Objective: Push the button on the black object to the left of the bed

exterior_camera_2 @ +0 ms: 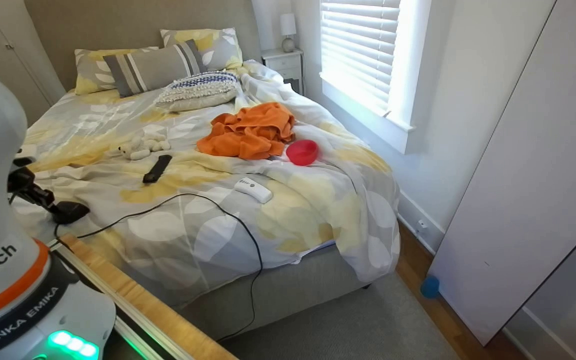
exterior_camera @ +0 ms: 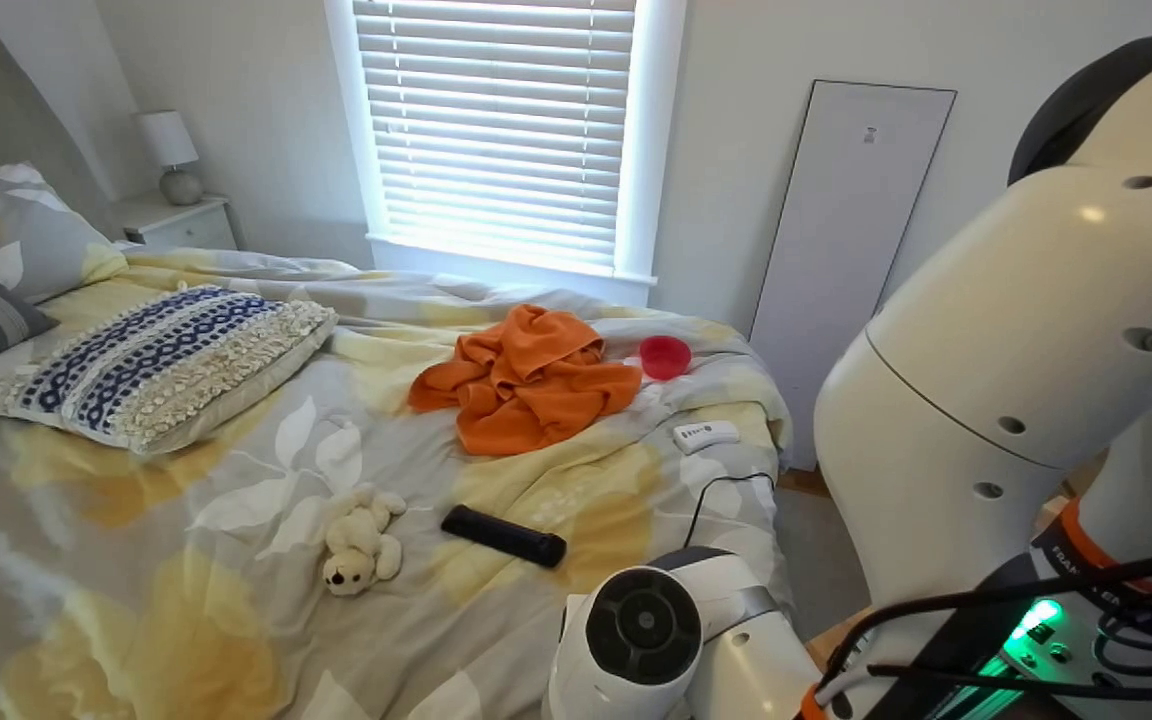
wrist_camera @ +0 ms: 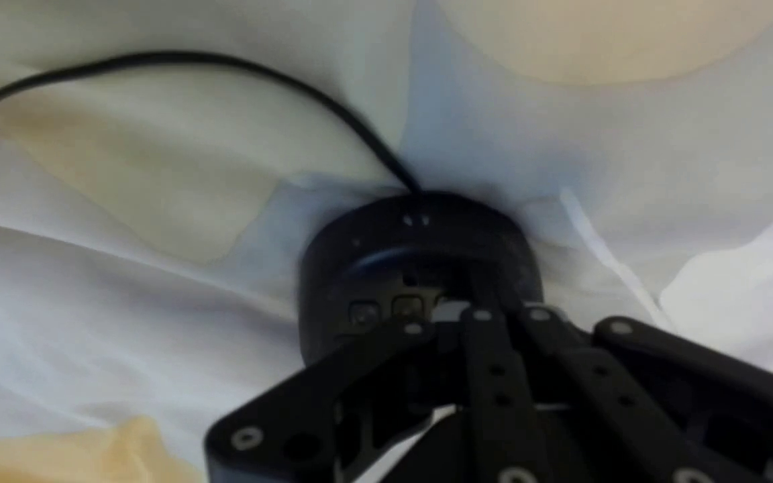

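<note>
The hand [wrist_camera: 494, 288] has its fingers pressed together, over the black device [wrist_camera: 386, 268] with buttons on the bed [exterior_camera_2: 293, 215]; whether they touch, I cannot tell.

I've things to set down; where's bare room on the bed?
Free: between the patterned pillow, orange cloth and stuffed toy; a smaller patch between the red bowl and white remote. Crowded: where the gripper covers part of the corded black device.

A red bowl [exterior_camera: 665, 357] lies beside an orange cloth [exterior_camera: 526, 385], near a white remote [exterior_camera: 706, 436].
</note>
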